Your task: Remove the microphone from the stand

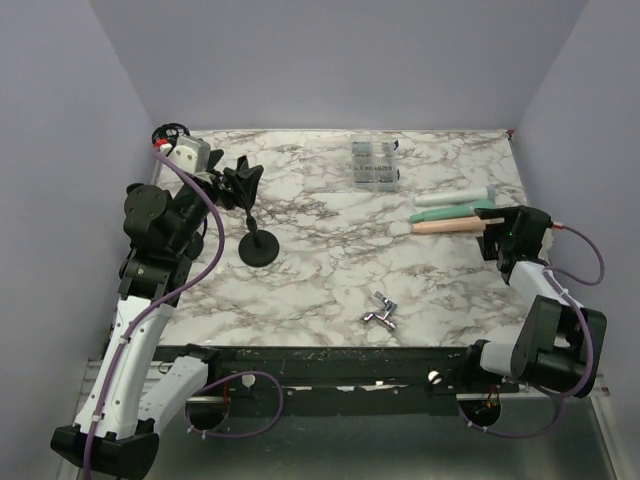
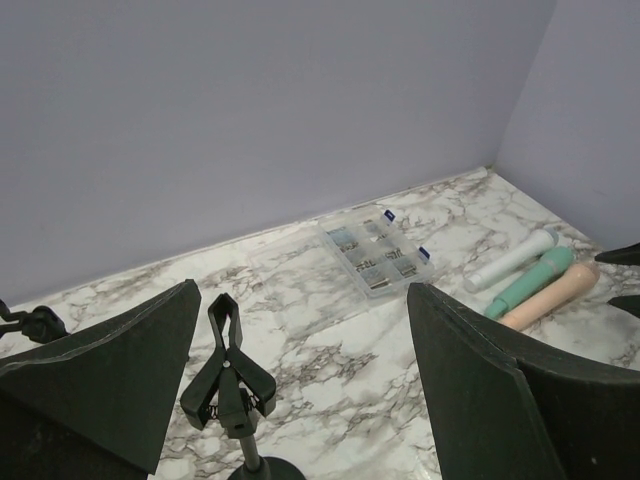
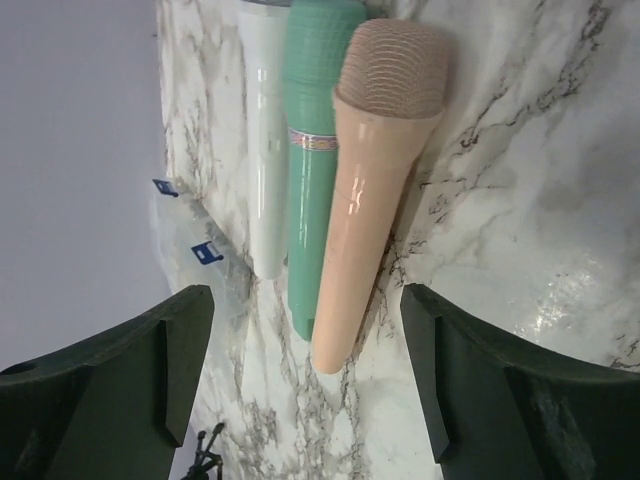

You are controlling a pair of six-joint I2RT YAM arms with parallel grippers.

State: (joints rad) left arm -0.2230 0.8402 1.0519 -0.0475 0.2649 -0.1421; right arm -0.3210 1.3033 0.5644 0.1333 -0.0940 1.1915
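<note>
- From above, a marble table (image 1: 330,280) carried a black stand (image 1: 260,248) at its left, with the clip (image 1: 243,180) raised and empty. The left gripper (image 1: 222,178) sat right beside the clip; whether the two touched was hard to tell from this height. At the right, a white microphone (image 1: 455,197), a green microphone (image 1: 450,212) and a peach microphone (image 1: 450,226) lay flat, side by side. The right gripper (image 1: 492,238) was just beside the peach one's end. A clear parts box (image 1: 375,165) sat near the back.
- On the left wrist camera, the left gripper's fingers (image 2: 110,370) were spread wide and held nothing. The clip stood between them, nearer the left finger.
- On the right wrist camera, the right gripper's fingers (image 3: 520,390) were likewise wide apart and empty. The peach microphone's handle end pointed into the gap between them, untouched.
</note>
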